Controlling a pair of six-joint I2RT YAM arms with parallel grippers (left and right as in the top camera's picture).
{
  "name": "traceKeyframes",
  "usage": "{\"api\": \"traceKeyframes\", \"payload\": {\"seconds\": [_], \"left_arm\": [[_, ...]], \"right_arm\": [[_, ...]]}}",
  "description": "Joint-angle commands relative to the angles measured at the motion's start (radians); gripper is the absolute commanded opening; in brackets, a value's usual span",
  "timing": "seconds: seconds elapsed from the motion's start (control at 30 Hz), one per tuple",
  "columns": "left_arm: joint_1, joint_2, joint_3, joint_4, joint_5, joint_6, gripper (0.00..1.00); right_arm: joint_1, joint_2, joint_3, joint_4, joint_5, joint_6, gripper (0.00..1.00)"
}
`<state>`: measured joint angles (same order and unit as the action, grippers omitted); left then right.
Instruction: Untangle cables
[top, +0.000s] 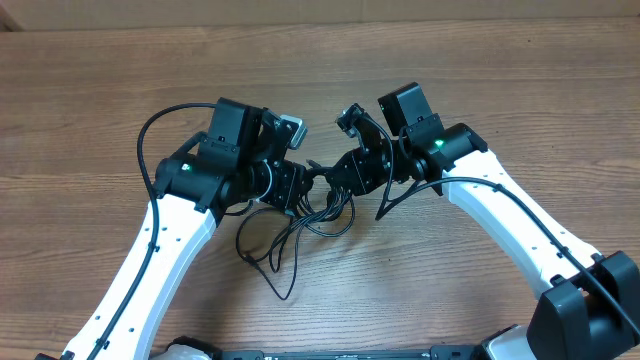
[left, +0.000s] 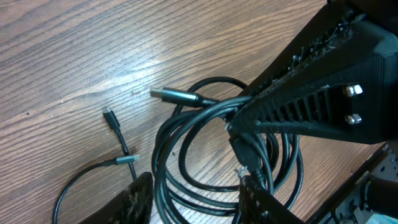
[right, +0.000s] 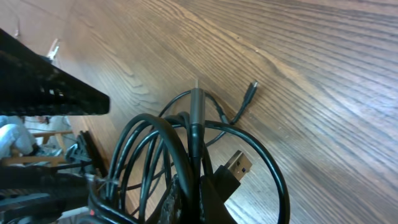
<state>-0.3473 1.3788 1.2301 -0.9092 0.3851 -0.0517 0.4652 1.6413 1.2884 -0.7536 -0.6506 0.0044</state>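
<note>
The cables (top: 300, 225) hang in a tangled bunch of black loops from the right claw above the wooden tabletop (top: 100, 80), between the two arms. The left claw (top: 297, 188) sits at the bunch's left edge and the right claw (top: 335, 178) at its upper right edge.

In the left wrist view the left claw (left: 196, 202) stands fairly wide. Its two fingers are apart, several loops of the cables (left: 186, 168) run between them, and neither finger clearly presses on a cord. The right claw (left: 239, 121) reaches into the bunch from the right, its jaws pinched together on a strand at the top of the loops.

A silver-tipped plug (left: 177, 96) pokes out of the bunch's upper left, and a small plug (left: 111, 117) shows against bare wood farther left of the bunch. The right wrist view shows the cables (right: 186, 137) bunched close under the camera, with a flat open-mouthed plug (right: 239, 165) at the bunch's right side.
</note>
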Motion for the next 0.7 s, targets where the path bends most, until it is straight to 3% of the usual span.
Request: {"api": "traceKeyframes", "payload": {"seconds": [0.0,0.5,0.67], "left_arm": [[-0.009,-0.01,-0.018,0.002,-0.003,0.011,0.44],[-0.023,-0.01,-0.122,0.024,-0.082,-0.016,0.46],[-0.023,-0.01,-0.162,0.096,-0.082,-0.054,0.56]], "right_arm": [[0.004,-0.003,0.001,0.002,-0.05,0.02,0.04],[0.003,-0.003,0.002,0.005,-0.124,0.052,0.04],[0.003,-0.003,0.002,0.003,-0.209,0.052,0.04]]}}
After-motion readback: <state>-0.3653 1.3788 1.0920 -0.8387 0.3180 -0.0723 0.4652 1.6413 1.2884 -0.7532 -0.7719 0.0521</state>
